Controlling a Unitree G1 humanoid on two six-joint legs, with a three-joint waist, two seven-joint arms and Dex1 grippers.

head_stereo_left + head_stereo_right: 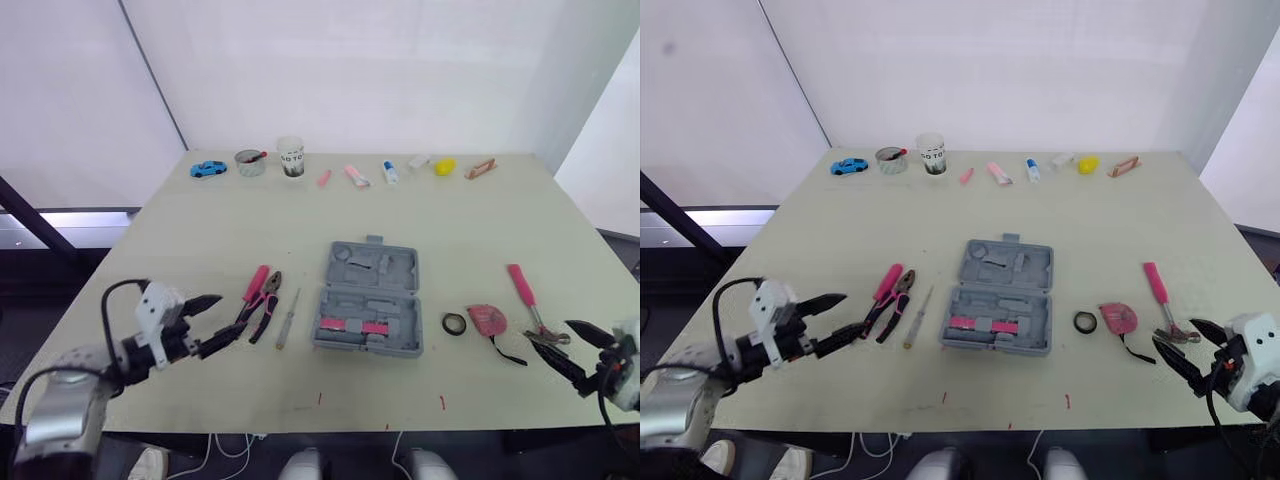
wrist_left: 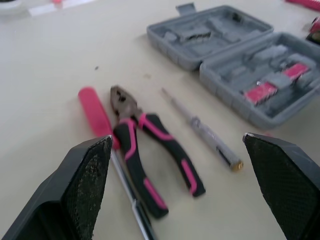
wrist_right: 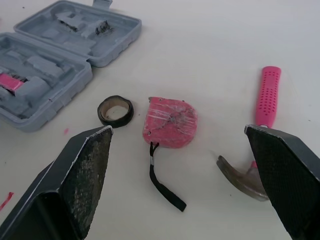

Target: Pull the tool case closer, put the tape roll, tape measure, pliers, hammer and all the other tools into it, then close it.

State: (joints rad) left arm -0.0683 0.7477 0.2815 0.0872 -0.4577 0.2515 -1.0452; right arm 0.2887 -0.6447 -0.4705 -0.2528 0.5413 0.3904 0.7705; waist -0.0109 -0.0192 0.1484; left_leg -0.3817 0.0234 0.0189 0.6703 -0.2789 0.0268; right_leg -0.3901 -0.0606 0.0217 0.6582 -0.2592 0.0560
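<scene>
White walls rise behind a pale table. At its middle the tool case lies open, with the lid flat on the 12 o'clock side and the tray on the 6 o'clock side. The hinge line runs from 9 to 3 o'clock. Pink pieces sit in the tray, but what they are is hard to make out.

At 9 o'clock from the case lie three tools, each with its long axis running roughly 12 to 6:
- The thin screwdriver is nearest the case.
- The pliers come next, nose toward 12 and handles toward 7.
- The pink-handled screwdriver is outermost, its shaft partly hidden behind the left gripper, which hangs spread wide and grasps nothing.

At 3 o'clock from the case sits the tape roll, with the tape measure just beside it, its black strap trailing toward 5. Further toward 3 lies the hammer, handle pointing to 12. Its head, at the 6 end, is partly covered by the right gripper, whose fingers are also parted and empty.

Along the far edge stand a blue toy car, a cup and several smaller bits too small to tell.
</scene>
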